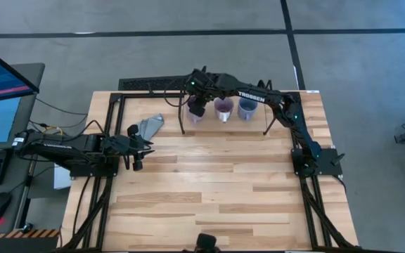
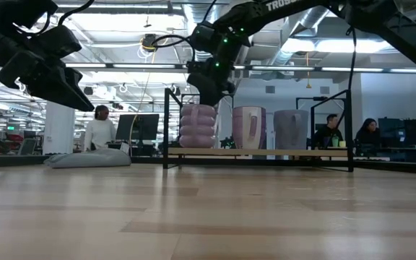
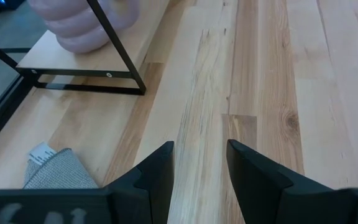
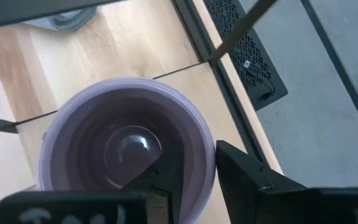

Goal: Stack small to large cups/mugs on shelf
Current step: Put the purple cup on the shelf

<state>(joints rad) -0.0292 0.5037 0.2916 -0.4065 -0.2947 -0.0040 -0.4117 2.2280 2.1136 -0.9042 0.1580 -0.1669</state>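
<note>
Three mugs stand in a row on the shelf's wooden board (image 2: 323,152) at the table's far side: pale lilac (image 1: 195,117) on the left, purple with a white patch (image 1: 223,109) in the middle, blue-grey (image 1: 247,107) on the right. My right gripper (image 4: 199,171) reaches over the black frame and is part open at the lilac mug (image 2: 198,126). My left gripper (image 3: 201,162) is open and empty, low over the table's left part (image 1: 136,149), pointing toward the shelf. My right gripper is around the lilac mug's rim (image 4: 205,144) on the mug's far side, one finger (image 4: 166,177) inside the mug and one (image 4: 244,174) outside. The fingers come from above, pointing down. The mug is upright, its bottom on the shelf board.
A grey folded wedge (image 1: 150,126) lies on the table left of the shelf, just ahead of my left gripper. The shelf's thin black legs (image 1: 266,125) stand around the mugs. Bare wood lies toward the near edge. People sit in the room beyond (image 2: 100,130).
</note>
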